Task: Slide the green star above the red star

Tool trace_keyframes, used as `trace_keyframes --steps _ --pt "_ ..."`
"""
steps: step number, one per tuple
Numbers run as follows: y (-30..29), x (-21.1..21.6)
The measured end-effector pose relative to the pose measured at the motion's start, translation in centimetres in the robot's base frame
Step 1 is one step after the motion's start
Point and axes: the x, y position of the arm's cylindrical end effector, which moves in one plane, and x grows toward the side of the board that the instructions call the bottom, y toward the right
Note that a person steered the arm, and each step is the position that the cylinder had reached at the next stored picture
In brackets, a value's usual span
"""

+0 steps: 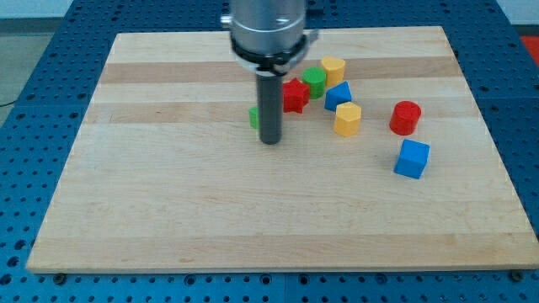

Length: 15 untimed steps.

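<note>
Rod beside the green star on the bench (168, 210)
My tip (270, 141), a plain rod tool that grips nothing, touches the green star (253, 117) at 9 o'clock of the red star (294, 95).

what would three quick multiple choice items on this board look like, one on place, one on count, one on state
1. Where is my tip relative to the red star?
A. the view's lower left of it
B. the view's right of it
C. above it

2. How many blue blocks are on the board?
A. one
B. two
C. four

3. The green star is
A. fully visible
C. stacked on a yellow block
B. mostly hidden behind the rod

Key: 1 A, the rod ends lower left of the red star. 2 B, two blue ones show. 3 B, only a green edge shows.
</note>
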Motion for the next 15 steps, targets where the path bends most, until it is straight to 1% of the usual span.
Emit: trace_keyframes --steps 1,2,3,4,5,8,9,10,11,12,13,14,15 --pt "-4.1 -1.4" --pt "-5.1 -4.7" --pt "-5.8 -4.1" --pt "-4.7 3.7" --pt "0.4 5.5" --pt "0.5 -6.0" --pt "0.2 -8.4" --pt "-1.8 -7.5" --pt "-5.9 -5.8" --pt "-11.1 -6.8" --pt "-11.1 -11.7" --pt "-6.4 -11.6" --pt "-4.3 -10.3"
